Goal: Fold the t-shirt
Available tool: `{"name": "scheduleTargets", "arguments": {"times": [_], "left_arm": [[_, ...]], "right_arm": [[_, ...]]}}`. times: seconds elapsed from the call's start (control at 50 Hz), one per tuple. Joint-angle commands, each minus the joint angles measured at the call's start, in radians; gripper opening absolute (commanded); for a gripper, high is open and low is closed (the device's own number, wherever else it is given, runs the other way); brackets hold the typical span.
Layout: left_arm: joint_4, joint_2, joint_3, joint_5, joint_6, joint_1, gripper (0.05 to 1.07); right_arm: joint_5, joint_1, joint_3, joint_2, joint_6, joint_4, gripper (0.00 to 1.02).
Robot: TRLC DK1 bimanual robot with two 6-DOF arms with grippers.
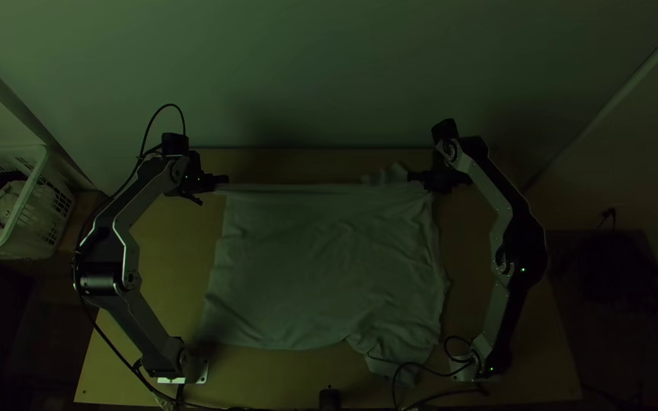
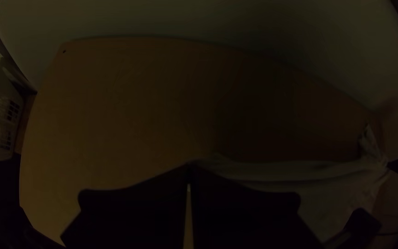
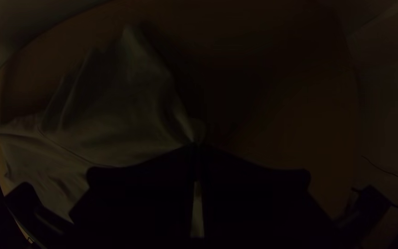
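The pale t-shirt (image 1: 321, 266) lies across the middle of the table, its far edge drawn straight between both grippers and a sleeve bunched at its near right. My left gripper (image 1: 225, 180) is at the shirt's far left corner; in the left wrist view the left gripper (image 2: 189, 167) is shut on the end of the shirt's edge (image 2: 272, 170). At the far right corner, beside a loose flap of cloth, is my right gripper (image 1: 413, 177). In the right wrist view the right gripper (image 3: 196, 146) is shut on the shirt (image 3: 116, 110), which spreads away from the fingertips.
A white laundry basket (image 1: 36, 205) with dark and pale cloth stands beyond the table's left edge. Black cables (image 1: 413, 369) curl at the table's near right, over the bunched sleeve. Bare wood (image 1: 161, 266) shows between the left arm and the shirt.
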Motion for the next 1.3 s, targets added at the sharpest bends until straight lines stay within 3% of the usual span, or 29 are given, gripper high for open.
{"name": "scheduleTargets", "arguments": {"times": [0.0,1.28], "left_arm": [[0.004,-0.064,-0.053,-0.009,0.004,0.006,0.08],[0.06,-0.403,-0.495,0.025,0.027,0.006,0.08]], "right_arm": [[0.022,0.002,-0.051,-0.058,-0.003,-0.018,0.02],[0.036,0.1,-0.588,-0.401,0.022,0.087,0.02]]}}
